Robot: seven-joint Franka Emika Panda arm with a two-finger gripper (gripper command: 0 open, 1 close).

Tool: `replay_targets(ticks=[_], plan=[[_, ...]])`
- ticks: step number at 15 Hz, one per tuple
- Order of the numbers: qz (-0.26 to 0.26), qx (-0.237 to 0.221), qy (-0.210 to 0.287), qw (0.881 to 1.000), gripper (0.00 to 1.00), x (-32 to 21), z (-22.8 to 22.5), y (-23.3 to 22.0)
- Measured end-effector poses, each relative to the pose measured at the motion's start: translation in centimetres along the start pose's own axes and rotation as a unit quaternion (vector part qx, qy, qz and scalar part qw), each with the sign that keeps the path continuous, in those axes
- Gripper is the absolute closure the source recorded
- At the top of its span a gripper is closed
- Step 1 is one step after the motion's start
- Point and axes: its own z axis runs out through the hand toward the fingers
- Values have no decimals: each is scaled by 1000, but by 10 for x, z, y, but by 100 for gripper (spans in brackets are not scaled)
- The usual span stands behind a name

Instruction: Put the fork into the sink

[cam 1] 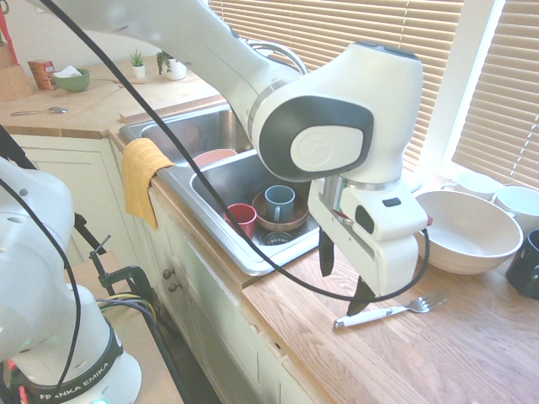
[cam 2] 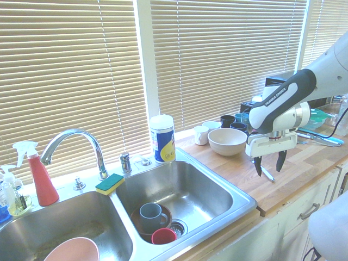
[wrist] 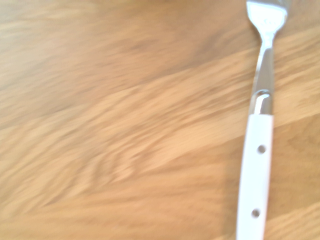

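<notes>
The fork (cam 1: pixel 389 313) lies flat on the wooden countertop (cam 1: pixel 472 337), its white handle nearest the counter's front edge and its metal tines pointing toward the large off-white bowl (cam 1: pixel 468 231). The wrist view shows two rivets in the handle. The gripper (cam 1: pixel 344 282) is directed downward just above the fork, its two dark fingers wide apart, with nothing held between them. The bowl stands upright near the tines; white cups (cam 2: pixel 200 135) and dark mugs (cam 2: pixel 227 120) stand around it toward the window side. Beside this stretch of counter is the stainless-steel sink (cam 1: pixel 274 268), two basins. The nearer basin holds a brown bowl (cam 1: pixel 290 224) with a blue-grey mug (cam 1: pixel 280 203) in it, and a red cup (cam 1: pixel 242 219) near the drain. An orange towel (cam 1: pixel 141 179) hangs over the counter edge by the farther basin, in which a pink bowl (cam 1: pixel 215 156) is noted. On the far counter, a spoon (cam 1: pixel 40 111) lies near a green bowl (cam 1: pixel 72 81).
</notes>
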Motion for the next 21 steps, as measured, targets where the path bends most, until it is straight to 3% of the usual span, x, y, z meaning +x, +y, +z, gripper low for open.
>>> replay_targets(ticks=[2,3,21], plan=[[3,0,0,1000,0,7,7,-1],[4,1,2,1000,100,10,9,-2],[3,-1,2,1000,100,26,29,-10]])
